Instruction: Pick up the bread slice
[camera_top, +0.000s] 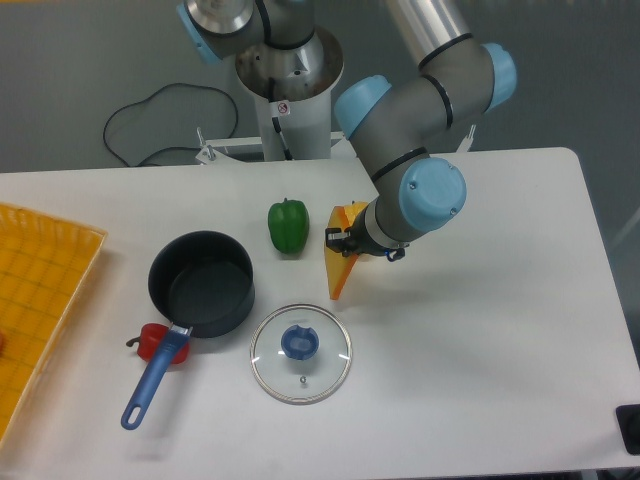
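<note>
Jaws (345, 242) of your two-finger gripper are clamped on the upper part of the flat yellow-orange plastic bread slice (338, 267), which is tilted on edge with its pointed end down; whether it touches the white desk (480, 340) or is held above it, you cannot tell from this view. You see the slice just right of the green toy pepper (288, 225) and above the round glass lid with the blue knob (300, 352). Further left sit the dark pot with the blue handle (200, 283), a small red toy piece (151, 340) against that handle, and a yellow plastic tray (35, 290) at the desk's left edge.
</note>
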